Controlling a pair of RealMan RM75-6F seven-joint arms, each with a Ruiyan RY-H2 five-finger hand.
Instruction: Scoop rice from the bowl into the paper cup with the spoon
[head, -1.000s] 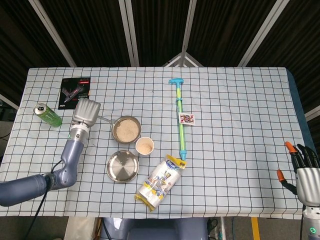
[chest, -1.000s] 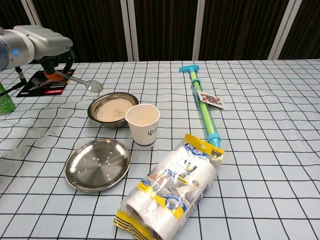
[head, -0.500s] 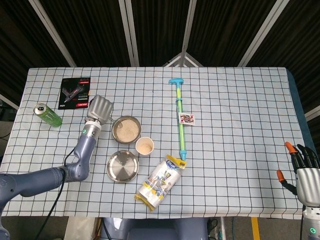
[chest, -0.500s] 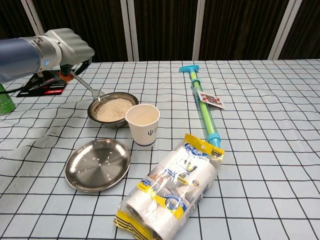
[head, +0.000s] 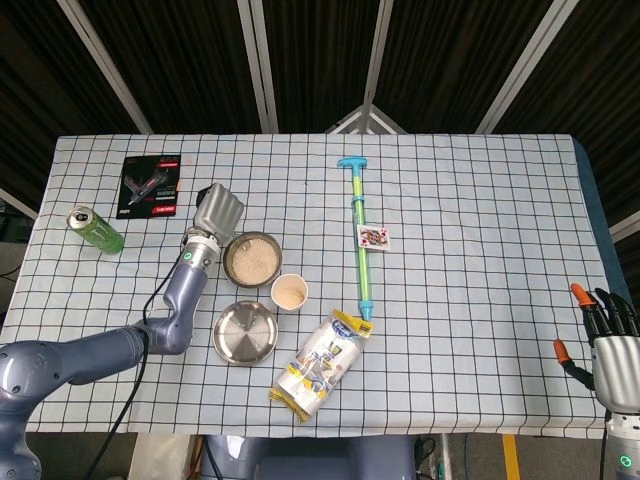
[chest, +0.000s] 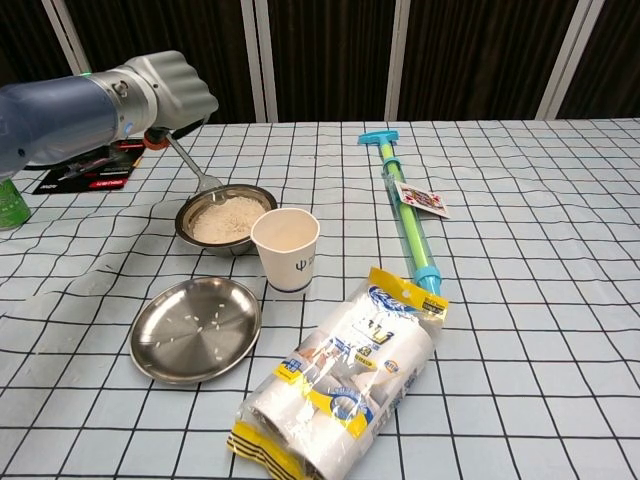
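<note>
Since a second ago the left hand (chest: 170, 88) has carried the spoon (chest: 198, 178) from near the black packet (head: 152, 183) toward the bowl (chest: 228, 219), and the spoon's tip now dips at the bowl's rim on its left-edge side. That hand grips the spoon's handle, fingers clenched around it, just beside the bowl. The bowl holds rice and sits left of the worktop's (head: 480, 250) middle; the paper cup (chest: 286, 249) stands just beside it toward the front edge, with rice already inside in the head view. A steel plate (chest: 195, 329) with a few stray grains lies nearer the front edge. The right hand (head: 606, 335) hangs beyond the front right corner, fingers apart and holding nothing. A green can (head: 95, 229) lies near the left edge.
</note>
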